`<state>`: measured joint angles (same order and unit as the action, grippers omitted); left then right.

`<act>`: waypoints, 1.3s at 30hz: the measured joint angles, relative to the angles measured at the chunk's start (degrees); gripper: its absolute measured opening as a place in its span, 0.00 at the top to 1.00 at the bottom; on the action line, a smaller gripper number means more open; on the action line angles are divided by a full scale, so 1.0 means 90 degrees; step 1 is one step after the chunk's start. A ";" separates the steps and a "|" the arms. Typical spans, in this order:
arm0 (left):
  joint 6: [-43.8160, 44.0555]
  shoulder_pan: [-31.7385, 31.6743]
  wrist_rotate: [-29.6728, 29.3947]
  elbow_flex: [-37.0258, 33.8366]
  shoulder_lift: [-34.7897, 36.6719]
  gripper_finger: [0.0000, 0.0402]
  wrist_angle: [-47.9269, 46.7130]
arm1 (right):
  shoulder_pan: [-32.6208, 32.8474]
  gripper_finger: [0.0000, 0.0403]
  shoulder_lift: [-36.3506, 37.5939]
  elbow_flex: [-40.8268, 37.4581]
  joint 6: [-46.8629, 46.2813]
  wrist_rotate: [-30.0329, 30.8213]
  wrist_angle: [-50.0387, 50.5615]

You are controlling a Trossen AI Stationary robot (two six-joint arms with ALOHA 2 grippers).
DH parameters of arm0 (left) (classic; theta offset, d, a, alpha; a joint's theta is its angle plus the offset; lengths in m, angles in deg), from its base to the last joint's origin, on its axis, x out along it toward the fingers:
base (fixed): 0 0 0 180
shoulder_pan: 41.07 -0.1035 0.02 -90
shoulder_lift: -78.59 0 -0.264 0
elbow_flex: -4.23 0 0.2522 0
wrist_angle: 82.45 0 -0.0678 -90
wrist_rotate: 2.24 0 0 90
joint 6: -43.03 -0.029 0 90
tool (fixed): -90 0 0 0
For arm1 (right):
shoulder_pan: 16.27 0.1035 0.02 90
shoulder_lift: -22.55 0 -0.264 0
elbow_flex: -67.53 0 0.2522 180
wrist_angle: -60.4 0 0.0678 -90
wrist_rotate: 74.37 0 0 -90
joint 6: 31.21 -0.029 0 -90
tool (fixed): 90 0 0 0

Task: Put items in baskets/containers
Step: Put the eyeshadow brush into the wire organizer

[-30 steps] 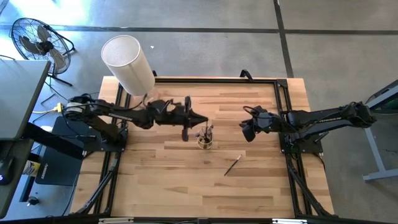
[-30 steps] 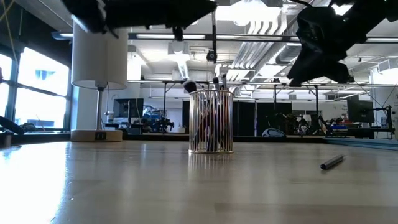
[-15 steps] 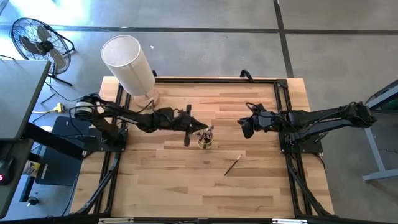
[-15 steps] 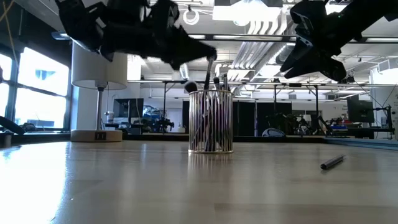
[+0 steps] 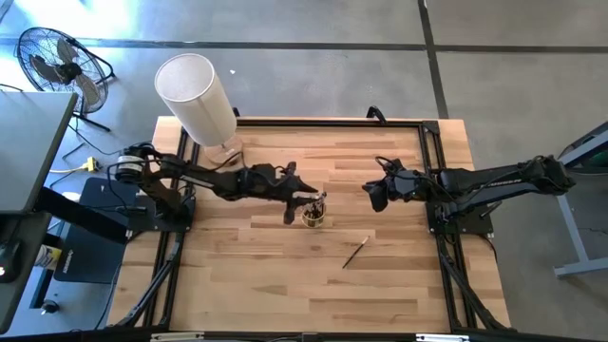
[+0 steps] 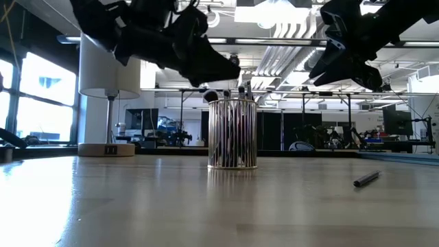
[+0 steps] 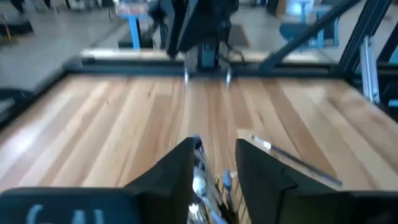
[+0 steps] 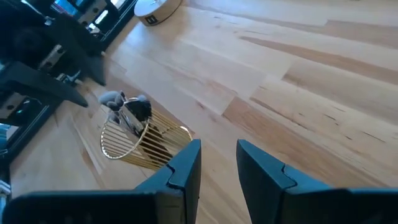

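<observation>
Left gripper (image 5: 306, 199) open over cup (image 5: 313, 217) of brushes (image 6: 232, 127), right gripper (image 5: 372, 197) open nearby — one brush (image 5: 355, 252) on table (image 5: 266, 275).

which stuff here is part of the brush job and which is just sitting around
Job:
- cup holding brushes
- loose brush on the table
- left end effector over the cup
- right end effector, waiting aside

Lying about:
- white cylinder
- fan
</observation>
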<state>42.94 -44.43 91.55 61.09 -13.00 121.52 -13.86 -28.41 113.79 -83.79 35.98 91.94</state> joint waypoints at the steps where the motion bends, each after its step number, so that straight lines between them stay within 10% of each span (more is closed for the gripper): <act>1: 0.0039 0.0002 0.0018 0.0102 -0.0007 0.69 -0.0250 | 0.0000 0.76 0.0000 0.0000 0.0009 -0.0034 0.0000; 11: 0.0295 0.0678 -0.1242 0.2479 0.0301 0.68 -0.4407 | 0.0000 0.76 0.0000 0.0000 0.0609 -0.0502 0.0050; 20: 0.3553 0.1273 -0.1657 0.4531 0.0156 0.70 -0.8041 | -0.0005 0.76 0.0000 0.0000 0.1347 -0.0387 0.0018; 29: 0.5644 0.1944 -0.1648 0.4376 0.0155 0.75 -0.9660 | -0.0005 0.76 0.0000 0.0000 0.1349 -0.0340 -0.0038; 34: 0.5765 0.2176 -0.1557 0.3674 0.0153 0.97 -0.9667 | 0.0023 0.77 0.0000 0.0000 0.0991 -0.0295 -0.0072; 39: 0.5548 0.2259 -0.1246 0.2876 0.0203 0.97 -0.9721 | 0.0353 0.89 -0.0019 0.0000 0.0762 0.0046 -0.0428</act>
<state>92.86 -24.10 80.34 86.97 -11.17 34.03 -10.68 -28.58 113.79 -76.94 36.39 88.09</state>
